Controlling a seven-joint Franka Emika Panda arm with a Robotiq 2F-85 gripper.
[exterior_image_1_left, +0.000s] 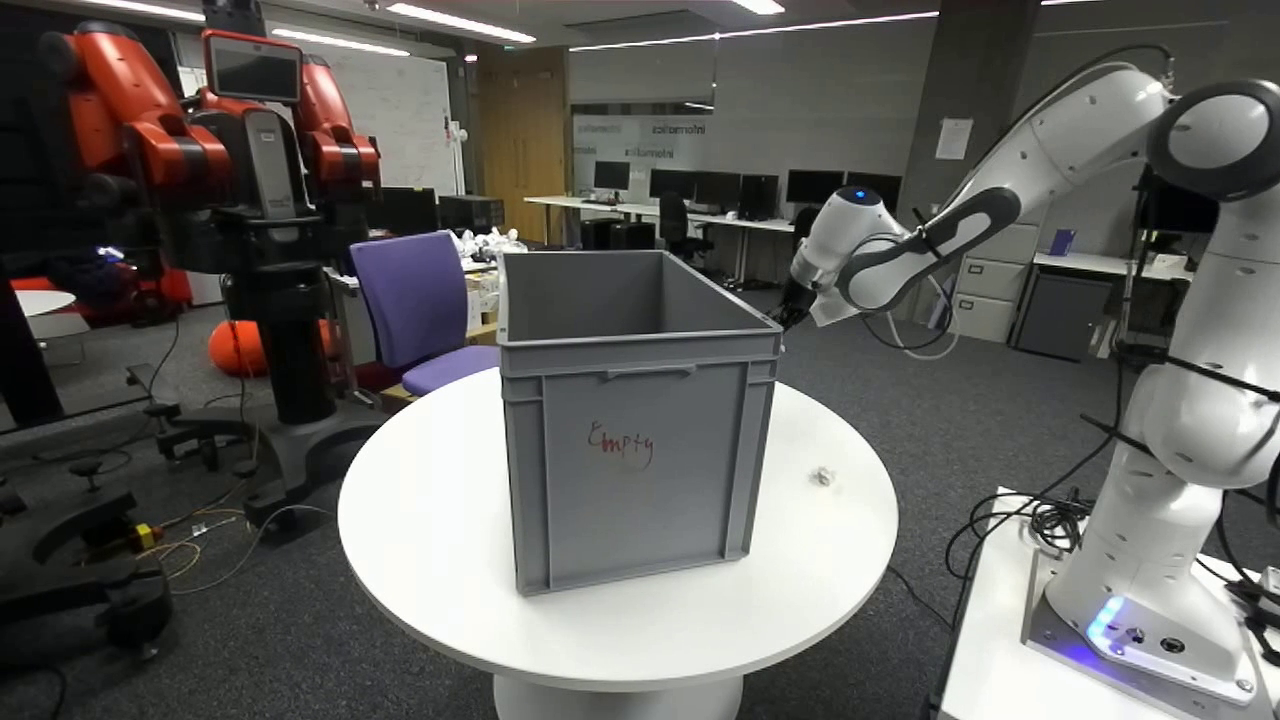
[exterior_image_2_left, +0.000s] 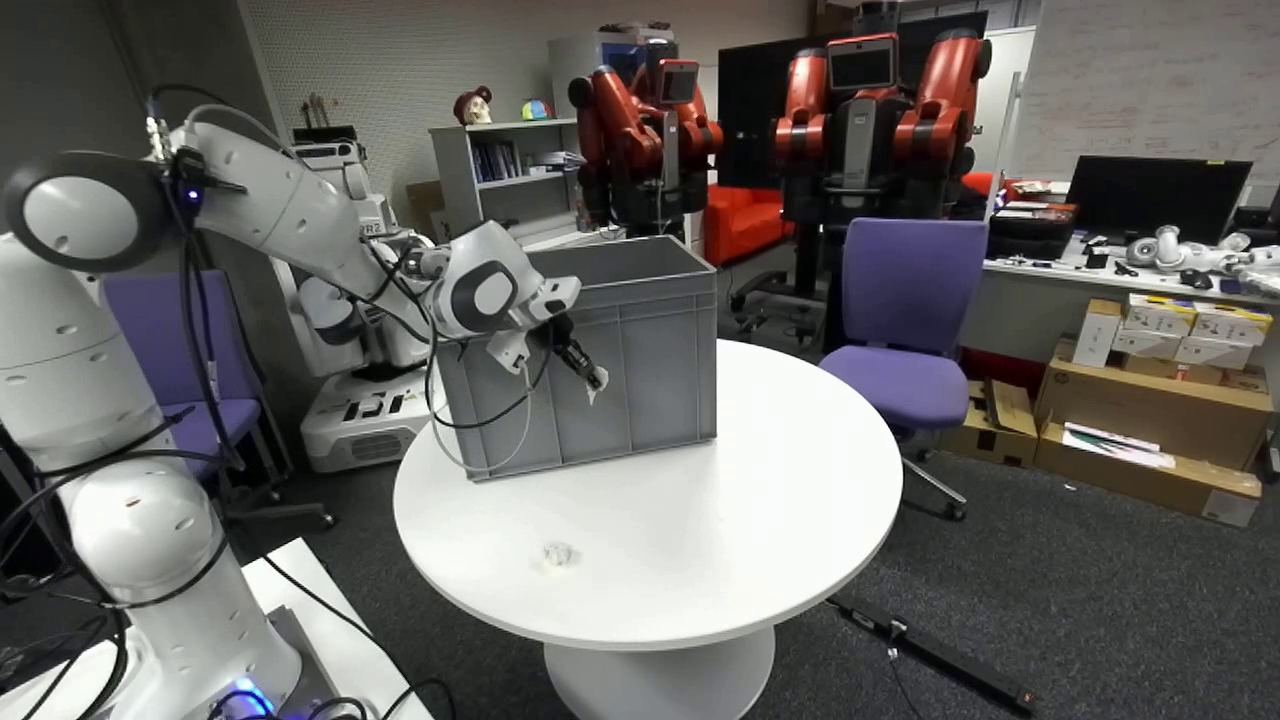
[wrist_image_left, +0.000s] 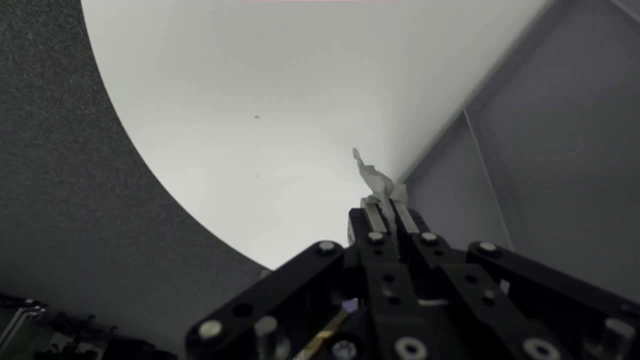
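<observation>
My gripper (wrist_image_left: 387, 212) is shut on a crumpled scrap of white paper (wrist_image_left: 376, 181), which sticks out past the fingertips in the wrist view. In an exterior view the gripper (exterior_image_2_left: 588, 372) points downward in front of the side of a tall grey box (exterior_image_2_left: 665, 365), below its rim and above the tabletop. From the opposite side, the box (exterior_image_1_left: 645, 490) shows an open top and red writing reading "Empty"; it hides most of the gripper there. A second crumpled white piece (exterior_image_2_left: 558, 554) lies on the round white table (exterior_image_2_left: 780, 490), apart from the box.
The box wall (wrist_image_left: 560, 130) rises close to the gripper in the wrist view. A purple chair (exterior_image_2_left: 905, 300) stands by the table, with a red robot (exterior_image_1_left: 255, 150) behind. Loose cables (exterior_image_2_left: 480, 420) hang from the arm's wrist. The arm's base sits on a separate white table (exterior_image_1_left: 990, 640).
</observation>
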